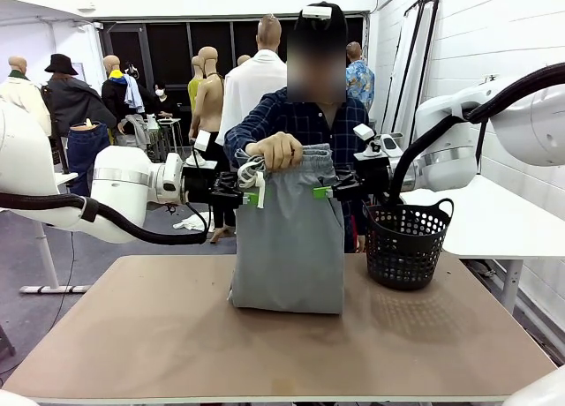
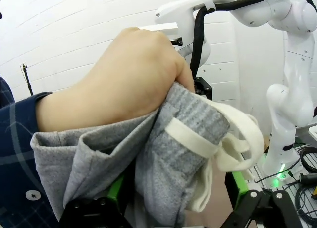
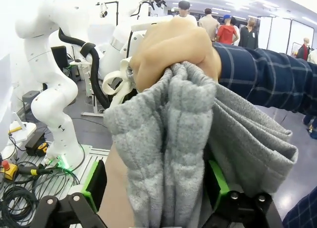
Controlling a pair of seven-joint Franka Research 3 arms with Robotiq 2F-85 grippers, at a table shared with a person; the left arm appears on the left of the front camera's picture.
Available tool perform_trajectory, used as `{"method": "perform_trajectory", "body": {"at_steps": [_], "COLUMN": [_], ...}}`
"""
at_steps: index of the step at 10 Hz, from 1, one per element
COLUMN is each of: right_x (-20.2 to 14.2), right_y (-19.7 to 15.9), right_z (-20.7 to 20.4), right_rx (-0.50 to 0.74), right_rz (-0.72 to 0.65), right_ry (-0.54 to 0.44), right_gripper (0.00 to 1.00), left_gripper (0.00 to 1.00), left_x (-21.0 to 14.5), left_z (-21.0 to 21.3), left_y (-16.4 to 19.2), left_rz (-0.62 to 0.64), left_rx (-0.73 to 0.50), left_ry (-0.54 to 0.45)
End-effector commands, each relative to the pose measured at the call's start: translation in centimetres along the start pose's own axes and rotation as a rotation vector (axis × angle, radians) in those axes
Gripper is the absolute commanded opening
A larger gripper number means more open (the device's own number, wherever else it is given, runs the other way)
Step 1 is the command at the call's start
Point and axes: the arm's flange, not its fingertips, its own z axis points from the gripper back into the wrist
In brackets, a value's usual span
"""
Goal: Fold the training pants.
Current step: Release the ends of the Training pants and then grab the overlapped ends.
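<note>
Above the counter (image 1: 132, 335), a person's hand (image 1: 275, 150) grips the bunched waistband (image 1: 313, 159) of the training pants (image 1: 287, 247). They hang as a narrow grey fold whose lower end rests on the counter. Loops of white drawstring (image 1: 253, 172) dangle beside the hand. The left fingers (image 1: 252, 197) and right fingers (image 1: 323, 192) sit level with each other on opposite sides of the cloth, just below the waistband. Seen from the left wrist, the green pads (image 2: 117, 187) stand wide apart, with grey cloth between them and a gap beside one pad. From the right wrist, the pads (image 3: 94, 184) are spread just as wide around the cloth, not clamped. A black basket (image 1: 408, 247) stands on the counter near the pants, on the robot's right.
</note>
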Motion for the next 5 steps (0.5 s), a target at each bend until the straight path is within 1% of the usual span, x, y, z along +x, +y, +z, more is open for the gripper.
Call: {"method": "perform_trajectory", "body": {"at_steps": [1,2,5], "right_x": [0.2,0.3,0.4], "right_y": [0.6,0.6,0.9], "right_z": [0.5,0.6,1.4], "right_rx": [-0.008,-0.041,-0.081], "right_rz": [0.004,0.013,0.000], "right_ry": [0.024,0.032,0.040], "right_gripper": [1.00,1.00,1.00], "left_gripper": [1.00,1.00,1.00], "left_x": [0.1,0.1,0.2], "left_z": [0.5,0.6,1.7], "left_y": [0.0,0.0,-0.8], "left_rz": [-0.008,-0.016,-0.012], "left_rx": [0.014,0.047,0.091], "left_ry": [0.003,0.012,0.016]}}
